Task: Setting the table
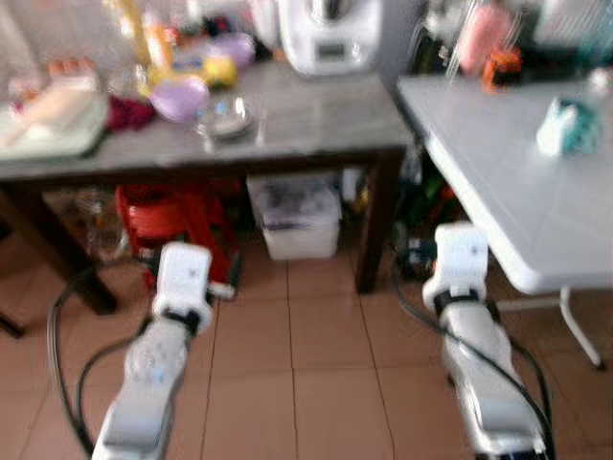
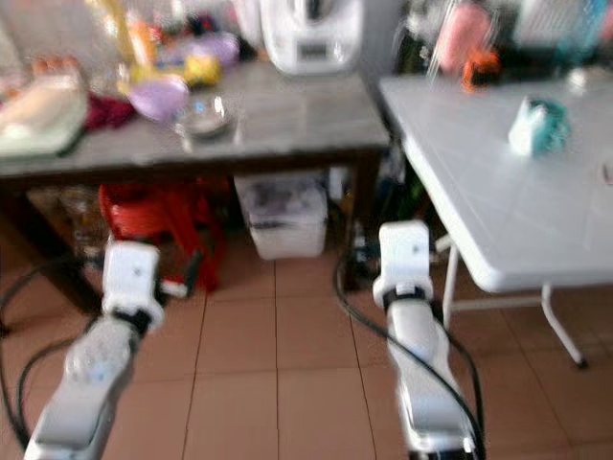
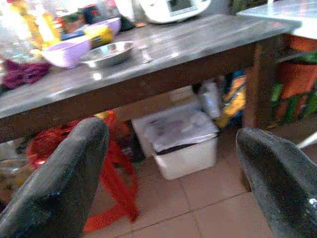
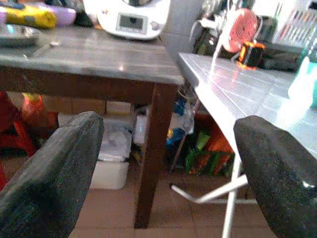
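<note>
I had both arms held at about table-top height, short of the dark table [image 1: 316, 125] and the white table [image 1: 498, 172] to its right. The left gripper [image 3: 171, 163] and the right gripper [image 4: 163, 163] each had their fingers spread wide with nothing between them. On the dark table a steel bowl [image 1: 225, 117] sat just beside a purple bowl [image 1: 179, 98], with a white appliance [image 1: 330, 34] further back and a white bin [image 1: 299, 218] underneath.
</note>
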{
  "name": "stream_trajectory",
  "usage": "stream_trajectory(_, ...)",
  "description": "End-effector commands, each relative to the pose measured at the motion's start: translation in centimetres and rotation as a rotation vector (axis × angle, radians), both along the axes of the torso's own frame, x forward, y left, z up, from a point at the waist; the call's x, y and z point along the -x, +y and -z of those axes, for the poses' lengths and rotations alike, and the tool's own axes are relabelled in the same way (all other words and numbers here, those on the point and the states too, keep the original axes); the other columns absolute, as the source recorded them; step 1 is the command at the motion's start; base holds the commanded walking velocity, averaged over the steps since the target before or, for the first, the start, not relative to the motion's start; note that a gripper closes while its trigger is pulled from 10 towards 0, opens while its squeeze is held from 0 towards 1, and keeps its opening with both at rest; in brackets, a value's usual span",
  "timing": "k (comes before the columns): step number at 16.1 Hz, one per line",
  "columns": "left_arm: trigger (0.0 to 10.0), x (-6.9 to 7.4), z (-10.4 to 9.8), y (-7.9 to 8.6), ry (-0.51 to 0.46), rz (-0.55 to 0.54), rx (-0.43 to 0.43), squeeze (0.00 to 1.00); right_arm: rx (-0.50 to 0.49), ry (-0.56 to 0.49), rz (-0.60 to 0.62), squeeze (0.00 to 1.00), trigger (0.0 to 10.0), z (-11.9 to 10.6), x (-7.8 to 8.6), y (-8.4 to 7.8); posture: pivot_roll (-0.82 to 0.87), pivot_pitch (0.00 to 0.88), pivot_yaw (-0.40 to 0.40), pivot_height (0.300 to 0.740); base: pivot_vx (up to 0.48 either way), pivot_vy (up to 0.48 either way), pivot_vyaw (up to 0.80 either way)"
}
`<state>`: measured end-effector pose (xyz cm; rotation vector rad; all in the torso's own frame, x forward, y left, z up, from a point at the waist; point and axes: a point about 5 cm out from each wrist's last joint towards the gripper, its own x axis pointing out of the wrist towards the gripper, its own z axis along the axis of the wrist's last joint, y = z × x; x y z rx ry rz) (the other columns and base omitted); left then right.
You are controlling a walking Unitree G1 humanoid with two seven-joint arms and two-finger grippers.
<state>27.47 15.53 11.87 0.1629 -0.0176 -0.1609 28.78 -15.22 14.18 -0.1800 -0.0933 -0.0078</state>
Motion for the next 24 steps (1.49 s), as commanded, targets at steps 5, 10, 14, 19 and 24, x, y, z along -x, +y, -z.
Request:
stream_trajectory(5,10.0,0.28,-0.14,0.29,-0.004,0.018,0.007,0.0,-0.002,-0.011,-0.009,0.0,10.0,-0.26,0.06,0.09,-0.02,0.08,0.05,0.74,0.0,-0.448,0.0)
stream_trajectory(10,10.0,0.29,-0.11,0.21,0.001,0.025,0.011,0.0,0.008,-0.01,-0.019,0.0,10.0,-0.27,0.07,0.29,-0.02,0.083,0.053,0.74,0.0,-0.446,0.0)
stream_trajectory(14,10.0,0.22,-0.17,0.25,0.002,0.028,0.011,0.0,0.012,-0.008,-0.022,0.0,10.0,-0.2,0.04,0.45,-0.01,0.084,0.058,0.74,0.0,-0.443,0.0)
stream_trajectory(19,10.0,0.26,-0.22,-0.02,0.004,0.044,0.015,0.0,0.004,-0.006,-0.019,0.0,10.0,-0.08,0.09,0.48,-0.01,0.087,0.063,0.74,0.0,-0.44,0.0)
stream_trajectory(24,10.0,0.27,-0.19,0.01,0.007,0.049,0.017,0.0,0.002,-0.006,-0.018,0.0,10.0,-0.09,0.11,0.53,-0.01,0.088,0.063,0.74,0.0,-0.427,0.0)
